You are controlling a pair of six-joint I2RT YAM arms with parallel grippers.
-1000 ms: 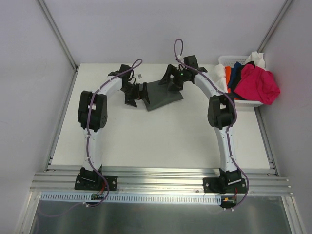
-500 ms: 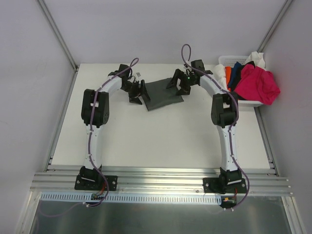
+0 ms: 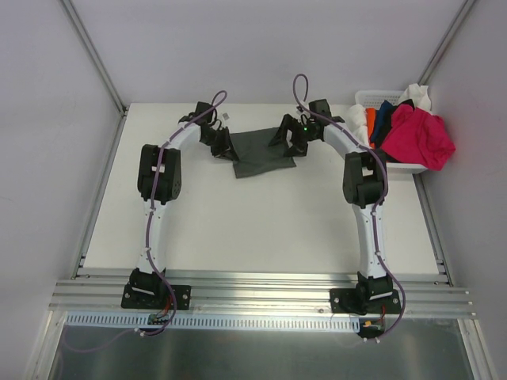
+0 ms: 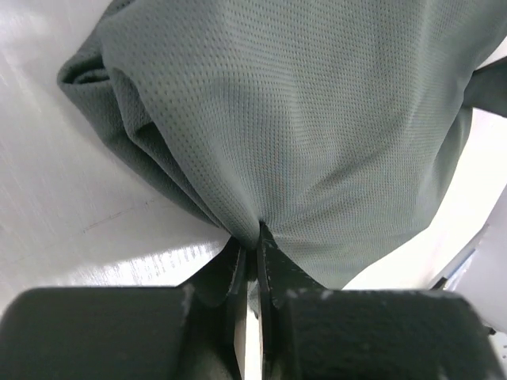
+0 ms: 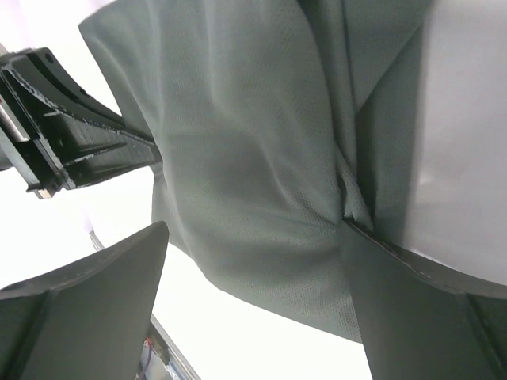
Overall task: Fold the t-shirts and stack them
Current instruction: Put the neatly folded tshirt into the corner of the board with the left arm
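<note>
At the far middle of the table [image 3: 198, 229], the dark grey t-shirt [image 3: 265, 157] now lies nearly flat as a folded panel; a second ago it already lay that way between the two arms. The left gripper [image 4: 255, 241] has come down to it, and its fingers are pressed together on a gathered pinch of the shirt's left edge. The right gripper [image 5: 255, 228] sits over the shirt's right side with its fingers spread wide. Cloth lies between them, but nothing is clamped. The fold looks laid down, but this shirt probably still needs the left side pulled to the left and perhaps some smoothing. In the white basket [image 3: 400, 167] at the far right, a magenta shirt [image 3: 420, 136] spills over the rim beside navy, orange and white ones, all unfolded, so most of the job appears to be ahead.
</note>
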